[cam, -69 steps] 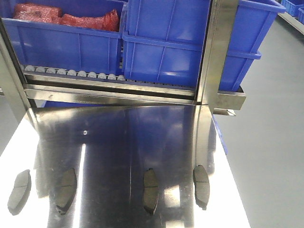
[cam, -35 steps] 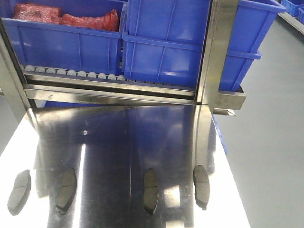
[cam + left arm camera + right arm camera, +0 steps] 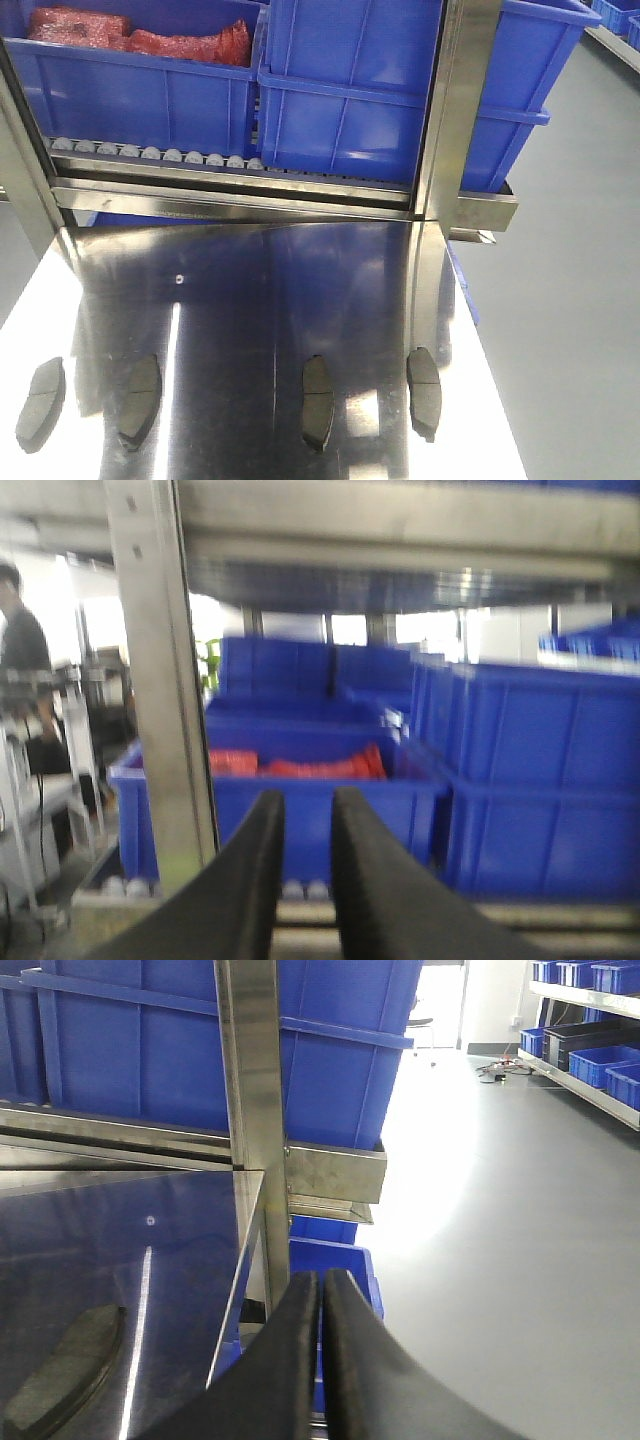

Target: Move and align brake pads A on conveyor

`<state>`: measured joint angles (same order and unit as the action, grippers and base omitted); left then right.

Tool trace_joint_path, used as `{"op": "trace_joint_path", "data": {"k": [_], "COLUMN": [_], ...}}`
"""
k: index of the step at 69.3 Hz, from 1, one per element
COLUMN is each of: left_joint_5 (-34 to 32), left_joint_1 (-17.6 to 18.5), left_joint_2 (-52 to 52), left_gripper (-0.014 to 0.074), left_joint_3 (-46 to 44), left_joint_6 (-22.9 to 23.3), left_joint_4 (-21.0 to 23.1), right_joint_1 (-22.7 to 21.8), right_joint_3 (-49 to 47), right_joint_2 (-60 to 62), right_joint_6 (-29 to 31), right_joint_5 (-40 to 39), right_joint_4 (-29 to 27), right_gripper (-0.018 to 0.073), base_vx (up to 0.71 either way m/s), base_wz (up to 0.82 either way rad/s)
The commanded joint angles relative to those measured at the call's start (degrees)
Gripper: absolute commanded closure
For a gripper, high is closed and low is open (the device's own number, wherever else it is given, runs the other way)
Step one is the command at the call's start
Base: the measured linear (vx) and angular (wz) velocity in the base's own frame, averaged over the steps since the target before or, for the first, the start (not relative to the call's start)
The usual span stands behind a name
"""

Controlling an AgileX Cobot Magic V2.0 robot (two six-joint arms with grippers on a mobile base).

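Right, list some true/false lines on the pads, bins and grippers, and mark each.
1. Four pads lie on the steel table. True.
2. The pads are stacked in one pile. False: they lie apart in a row.
3. A blue bin holds something red. True.
4. The right gripper grips a pad. False: it is shut on nothing.
5. The left gripper is empty. True; its jaws stand slightly apart.

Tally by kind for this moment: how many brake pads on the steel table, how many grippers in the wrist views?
brake pads: 4, all on the steel table
grippers: 2, left gripper and right gripper
total: 6
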<state>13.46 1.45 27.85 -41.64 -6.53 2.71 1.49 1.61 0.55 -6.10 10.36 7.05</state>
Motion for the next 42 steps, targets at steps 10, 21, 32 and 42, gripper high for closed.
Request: {"op": "trace_joint_path", "data": {"k": [10,21,32,42], "left_joint_5": [3.7,6.7,14.0,16.3], "left_joint_1": [0.2,0.2,0.2,0.2], "left_joint_2": [11.3,15.9,19.5,22.4], "left_gripper": [0.0115,-0.0024,-0.0027,-0.002], "left_joint_3": [-8.0,-9.1,-9.1,-8.9], "left_joint_6": [0.6,2.5,2.9,2.9], "left_joint_4": [0.5,0.5,0.5,0.4], "right_joint_1": [-0.2,-0.2,-0.2,-0.2], "right_joint_3": [0.6,0.6,0.6,0.6], "right_joint_2": [0.7,0.7,0.7,0.7], "right_joint_6": [0.1,0.1,0.1,0.1], "right_joint_5": [-4.4,-4.4,-4.4,-4.4], "right_joint_4": [0.4,0.4,0.4,0.4], "right_gripper": [0.0566,0.0566,0.0566,0.0566], "base_vx": [0.0,0.0,0.0,0.0], "base_wz": [0.0,0.0,0.0,0.0]}}
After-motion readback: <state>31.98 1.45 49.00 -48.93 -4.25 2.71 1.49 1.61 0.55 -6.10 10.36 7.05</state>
